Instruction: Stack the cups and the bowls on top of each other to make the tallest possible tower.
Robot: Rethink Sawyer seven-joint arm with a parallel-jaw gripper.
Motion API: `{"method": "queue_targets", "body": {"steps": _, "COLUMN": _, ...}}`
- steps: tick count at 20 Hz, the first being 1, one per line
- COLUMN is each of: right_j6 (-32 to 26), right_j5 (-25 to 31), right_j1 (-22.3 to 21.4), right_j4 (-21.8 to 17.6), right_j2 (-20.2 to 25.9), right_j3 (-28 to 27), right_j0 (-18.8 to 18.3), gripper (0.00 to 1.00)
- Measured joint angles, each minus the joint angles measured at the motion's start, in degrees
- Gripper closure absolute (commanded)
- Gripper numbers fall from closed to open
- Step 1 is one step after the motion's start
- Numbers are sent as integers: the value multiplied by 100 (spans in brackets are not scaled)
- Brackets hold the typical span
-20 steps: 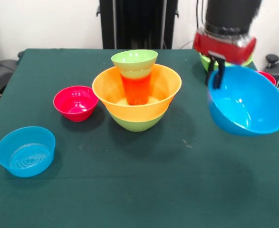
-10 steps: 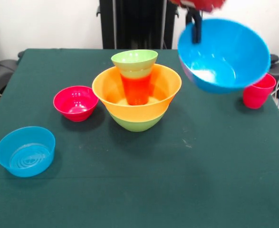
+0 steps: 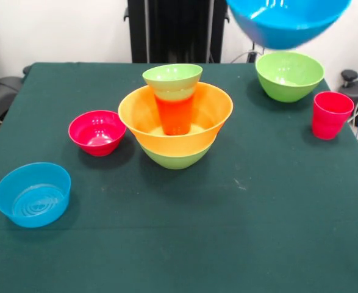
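claw: I'm not seeing it, it's off the top edge; can't tell if it's spread or pinching anything.
blue bowl [image 3: 286, 21]: I'm seeing it hanging high at the top right, clear of the table [image 3: 179, 244], rim cut off by the frame; presumably carried, but the grip itself is hidden.
tower [image 3: 175, 116]: sitting mid-table; I'm reading it as a green bowl at the bottom, the wide orange bowl [image 3: 143, 122] nested in it, an orange cup [image 3: 175, 115] standing inside, and a small green bowl [image 3: 172, 77] capping the cup.
key relation: the tower is standing upright and to picture-left of the blue bowl; the blue bowl is hanging roughly over the loose green bowl [image 3: 289, 75].
loose items: red cup [image 3: 331, 115] at right, small red bowl [image 3: 97, 132] left of the tower, small blue bowl [image 3: 32, 194] near left.
next move, my guess: I'm thinking the blue bowl needs to travel picture-left and then come down centred.
risk: I'm worrying that the narrow cap gives a wide bowl a wobbly seat.
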Motion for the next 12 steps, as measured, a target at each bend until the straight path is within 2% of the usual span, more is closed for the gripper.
{"method": "queue_targets", "body": {"steps": 3, "right_j6": -276, "right_j5": -133, "right_j1": -284, "right_j4": 130, "right_j2": 230, "right_j3": 281, "right_j0": -228, "gripper": 100}}
{"method": "queue_targets", "body": {"steps": 6, "right_j6": -762, "right_j5": -627, "right_j1": -782, "right_j4": 689, "right_j2": 758, "right_j3": 848, "right_j0": -727, "gripper": 100}}
{"method": "queue_targets", "body": {"steps": 7, "right_j6": -984, "right_j5": -1002, "right_j1": -1017, "right_j4": 955, "right_j2": 1131, "right_j3": 1129, "right_j0": -1058, "gripper": 100}}
{"method": "queue_targets", "body": {"steps": 8, "right_j6": -1089, "right_j5": -1260, "right_j1": -1145, "right_j4": 1045, "right_j2": 1398, "right_j3": 1282, "right_j0": -1291, "gripper": 100}}
{"method": "queue_targets", "body": {"steps": 12, "right_j6": -1209, "right_j5": -2254, "right_j1": -1426, "right_j4": 965, "right_j2": 2478, "right_j3": 1654, "right_j0": -2232, "gripper": 100}}
